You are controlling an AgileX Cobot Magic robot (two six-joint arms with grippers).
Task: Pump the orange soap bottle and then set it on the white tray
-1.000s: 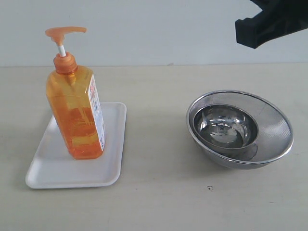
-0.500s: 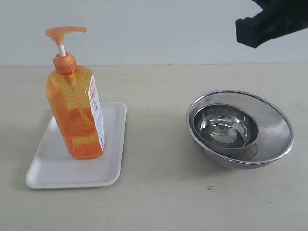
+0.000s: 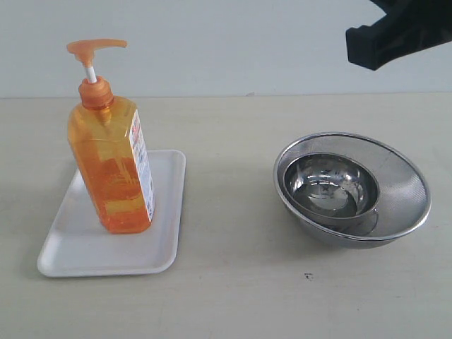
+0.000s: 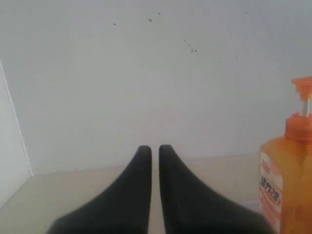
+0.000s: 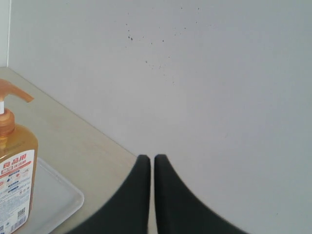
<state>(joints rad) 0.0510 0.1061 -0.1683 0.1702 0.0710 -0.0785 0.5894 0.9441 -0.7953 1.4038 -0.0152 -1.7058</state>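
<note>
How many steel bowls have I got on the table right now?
2. A large mesh-sided bowl sits on the right of the table; a smaller shiny bowl is nested inside it. Another could hide beneath, unseen.

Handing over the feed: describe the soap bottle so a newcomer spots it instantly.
On the beige table, look left to the white tray. The orange soap bottle stands upright on it: tall and translucent, unlike the low steel bowls at right.
</note>
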